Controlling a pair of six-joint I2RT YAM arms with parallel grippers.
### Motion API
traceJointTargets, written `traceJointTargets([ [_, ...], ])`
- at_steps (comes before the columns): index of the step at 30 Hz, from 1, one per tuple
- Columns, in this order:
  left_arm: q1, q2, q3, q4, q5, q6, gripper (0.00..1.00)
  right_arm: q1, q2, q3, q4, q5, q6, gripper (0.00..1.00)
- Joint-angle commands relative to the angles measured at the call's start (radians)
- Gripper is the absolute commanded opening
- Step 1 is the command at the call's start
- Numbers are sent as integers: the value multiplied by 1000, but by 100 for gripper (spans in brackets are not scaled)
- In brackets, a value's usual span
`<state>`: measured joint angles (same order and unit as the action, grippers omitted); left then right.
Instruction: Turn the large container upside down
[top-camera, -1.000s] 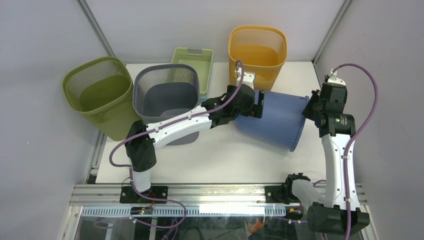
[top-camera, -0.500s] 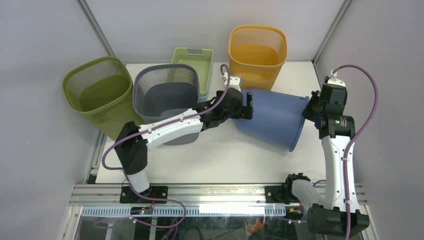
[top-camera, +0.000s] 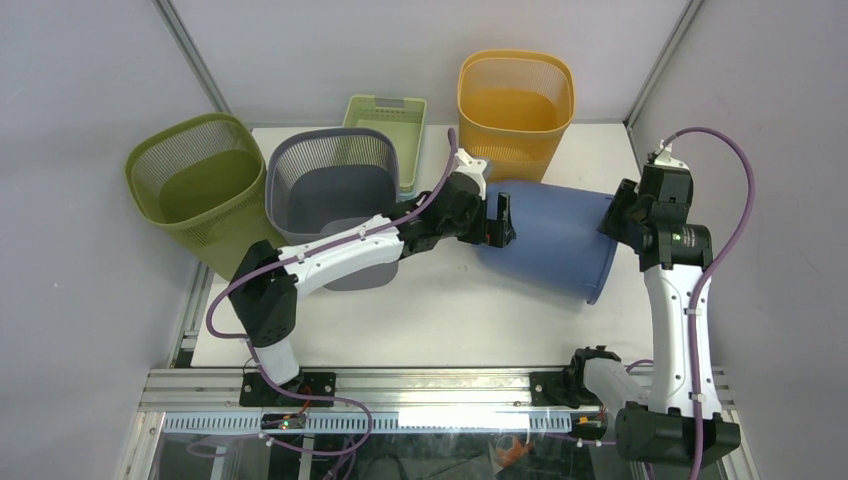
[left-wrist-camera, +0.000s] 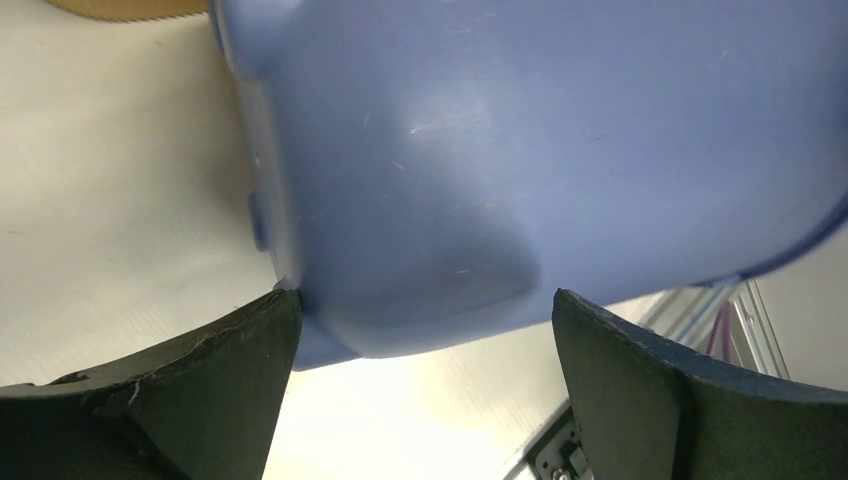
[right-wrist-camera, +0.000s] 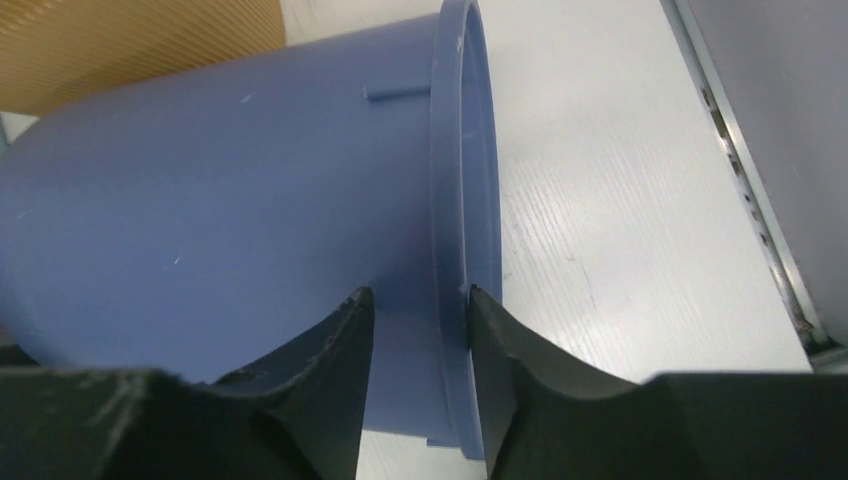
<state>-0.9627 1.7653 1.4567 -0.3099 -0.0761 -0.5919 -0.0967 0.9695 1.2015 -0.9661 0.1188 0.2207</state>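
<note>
Top external view: large blue container (top-camera: 545, 240) lies tipped on its side near the counter's (top-camera: 440, 320) rear-right corner, mouth toward the right edge, i.e. approx. half-turned. Left hand (top-camera: 500, 222) is spread wide at the base, prob. to push it over; right hand (top-camera: 611, 215) straddles the rim (right-wrist-camera: 465, 200) w/ a gap, not clamped.

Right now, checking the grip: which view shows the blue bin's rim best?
Right wrist: the rim sits close up inside the right tool. Top external shows the tilted blue bin, rim partly behind that tool. Left wrist shows mostly its base and side.
</note>
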Motion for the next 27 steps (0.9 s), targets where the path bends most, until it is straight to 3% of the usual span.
traceJointTargets([
  [1, -47, -17, -4, 66, 94, -7, 99, -1, 19, 90, -84, 54, 0, 43],
  [8, -50, -7, -2, 68, 74, -11, 99, -1, 26, 89, -87, 112, 3, 41],
  [14, -31, -45, -37, 63, 43, 21, 99, -1, 34, 72, -61, 140, 4, 32],
  [20, 39, -79, -103, 64, 136, 66, 99, -1, 19, 48, -53, 149, 4, 20],
  [27, 36, -57, -126, 93, 244, 52, 99, -1, 11, 39, -59, 145, 6, 17],
])
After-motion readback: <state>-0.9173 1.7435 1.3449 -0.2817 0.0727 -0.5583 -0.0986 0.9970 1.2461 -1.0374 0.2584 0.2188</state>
